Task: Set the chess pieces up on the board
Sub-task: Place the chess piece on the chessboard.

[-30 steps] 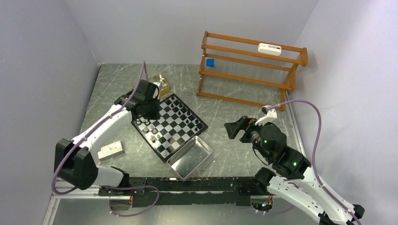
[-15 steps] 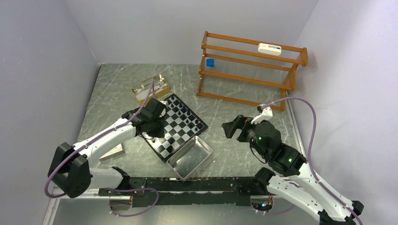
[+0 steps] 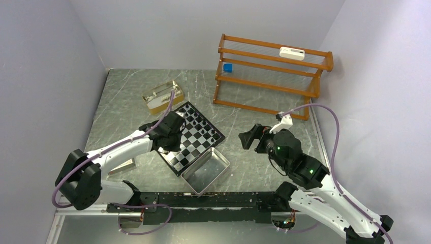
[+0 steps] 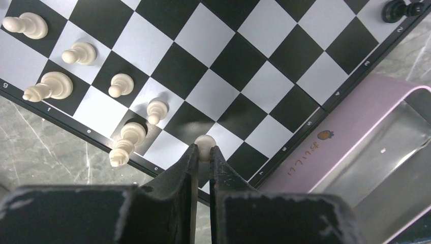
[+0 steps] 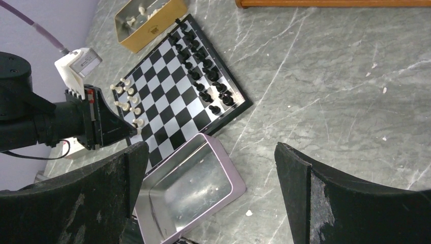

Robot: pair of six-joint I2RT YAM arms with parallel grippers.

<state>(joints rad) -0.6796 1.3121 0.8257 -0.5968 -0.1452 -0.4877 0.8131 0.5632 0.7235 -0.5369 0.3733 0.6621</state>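
Observation:
The board (image 3: 195,140) lies in the middle of the table, also in the left wrist view (image 4: 244,66) and right wrist view (image 5: 173,86). My left gripper (image 4: 203,152) is shut on a cream chess piece (image 4: 205,143) and holds it over the board's near-left edge; from above the gripper (image 3: 170,136) sits over the board's left part. Several cream pieces (image 4: 122,84) stand along that edge. Black pieces (image 5: 206,76) line the far-right side. My right gripper (image 5: 213,168) (image 3: 254,138) is open and empty, up above the table right of the board.
A shiny metal tray (image 3: 206,170) with a pink rim lies against the board's near corner. A gold box (image 3: 162,95) holding more pieces is behind the board. A wooden rack (image 3: 269,76) stands at the back right. A small box (image 3: 122,166) lies left.
My left gripper has swung from the gold box at the board's far-left corner down along the left side to its near-left edge. The right arm has shifted slightly left.

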